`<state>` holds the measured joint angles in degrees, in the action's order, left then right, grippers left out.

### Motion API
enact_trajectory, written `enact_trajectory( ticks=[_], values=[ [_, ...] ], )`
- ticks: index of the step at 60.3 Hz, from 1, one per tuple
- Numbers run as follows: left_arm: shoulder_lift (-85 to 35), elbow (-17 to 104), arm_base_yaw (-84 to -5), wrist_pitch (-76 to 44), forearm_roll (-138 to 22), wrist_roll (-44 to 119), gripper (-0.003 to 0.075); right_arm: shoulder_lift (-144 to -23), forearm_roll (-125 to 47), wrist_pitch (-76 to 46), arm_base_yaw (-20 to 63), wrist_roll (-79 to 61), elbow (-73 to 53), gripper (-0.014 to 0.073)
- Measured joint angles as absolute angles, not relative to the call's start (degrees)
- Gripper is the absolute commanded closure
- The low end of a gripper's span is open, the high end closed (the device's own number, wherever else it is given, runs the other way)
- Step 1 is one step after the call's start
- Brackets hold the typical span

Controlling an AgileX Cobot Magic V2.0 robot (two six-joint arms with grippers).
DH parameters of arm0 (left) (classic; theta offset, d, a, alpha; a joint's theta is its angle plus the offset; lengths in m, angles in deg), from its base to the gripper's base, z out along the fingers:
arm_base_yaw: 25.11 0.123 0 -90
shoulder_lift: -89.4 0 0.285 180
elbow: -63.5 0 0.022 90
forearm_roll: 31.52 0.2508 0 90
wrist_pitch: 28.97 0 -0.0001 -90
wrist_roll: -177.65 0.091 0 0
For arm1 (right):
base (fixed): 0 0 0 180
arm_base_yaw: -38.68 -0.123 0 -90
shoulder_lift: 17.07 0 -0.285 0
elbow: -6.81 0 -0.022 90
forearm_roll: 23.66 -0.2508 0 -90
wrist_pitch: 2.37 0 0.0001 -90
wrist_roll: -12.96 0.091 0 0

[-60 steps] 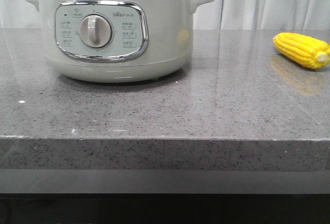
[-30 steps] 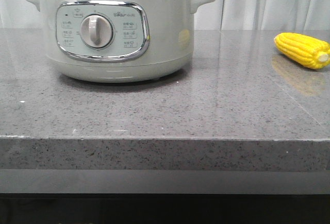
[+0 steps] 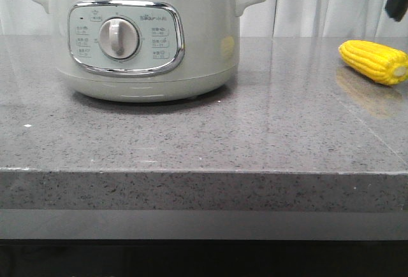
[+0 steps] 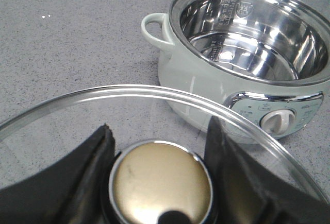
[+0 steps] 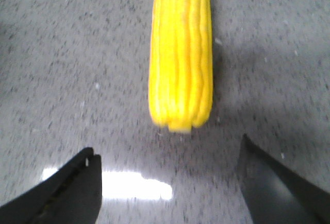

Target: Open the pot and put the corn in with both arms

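The pot (image 3: 140, 41) stands at the back left of the counter, pale grey-green with a chrome panel and a round dial. In the left wrist view the pot (image 4: 247, 54) is open and its steel bowl is empty. My left gripper (image 4: 160, 126) is shut on the brass knob (image 4: 161, 183) of a glass lid (image 4: 129, 90), held beside the pot on its panel side. The corn (image 3: 373, 62) lies on the counter at the far right. My right gripper (image 5: 167, 144) is open above the counter, with the corn's (image 5: 180, 54) stub end just ahead of the fingers, untouched.
A grey speckled stone counter (image 3: 204, 137) with its front edge near the camera. White curtains hang behind. A dark part of my right arm (image 3: 398, 0) shows at the top right, above the corn.
A dark part of my right arm has come into the front view at the top right, above the corn. The pot and the corn have not moved.
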<state>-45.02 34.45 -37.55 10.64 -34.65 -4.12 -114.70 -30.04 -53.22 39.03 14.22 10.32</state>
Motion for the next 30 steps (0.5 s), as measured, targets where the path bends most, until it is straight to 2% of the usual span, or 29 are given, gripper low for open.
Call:
enact_trajectory(
  ticks=[30],
  values=[
    [-45.0, 34.4, -37.6, 10.6, -34.6, -4.1, 0.0471, -132.8, -30.0, -53.2, 39.0, 12.4, 24.6, 0.0032]
  ],
)
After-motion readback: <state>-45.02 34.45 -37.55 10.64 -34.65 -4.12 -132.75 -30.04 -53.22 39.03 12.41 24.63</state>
